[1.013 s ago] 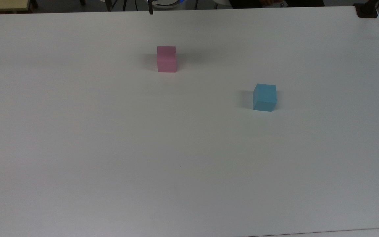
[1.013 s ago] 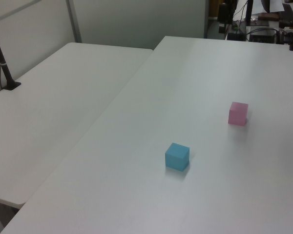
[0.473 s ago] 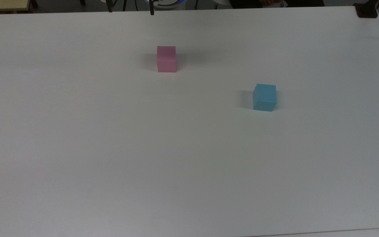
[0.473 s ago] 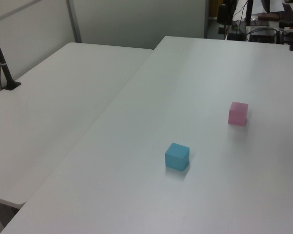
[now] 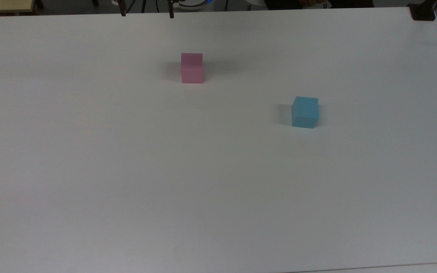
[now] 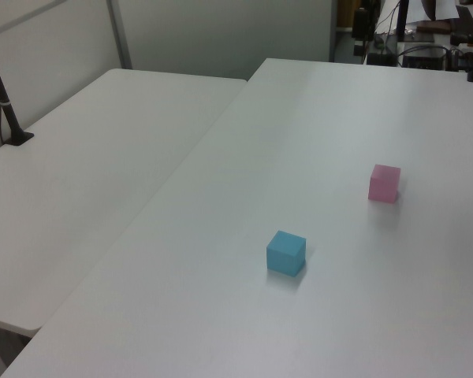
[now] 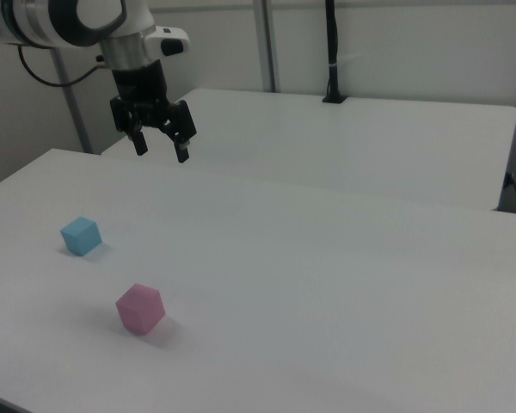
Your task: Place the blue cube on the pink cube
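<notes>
White table [image 5: 218, 189] carries the blue cube [image 5: 305, 112] and pink cube [image 5: 192, 68], well apart, nothing between them. Above, the gripper [image 7: 161, 146] hangs empty, fingers spread.

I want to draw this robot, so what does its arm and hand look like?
In the right view, the arm is white and rounded, with dark grey rings at its joints. A black cable loops beside it. The hand is black, blocky at the top, with two short black fingers pointing down.
</notes>
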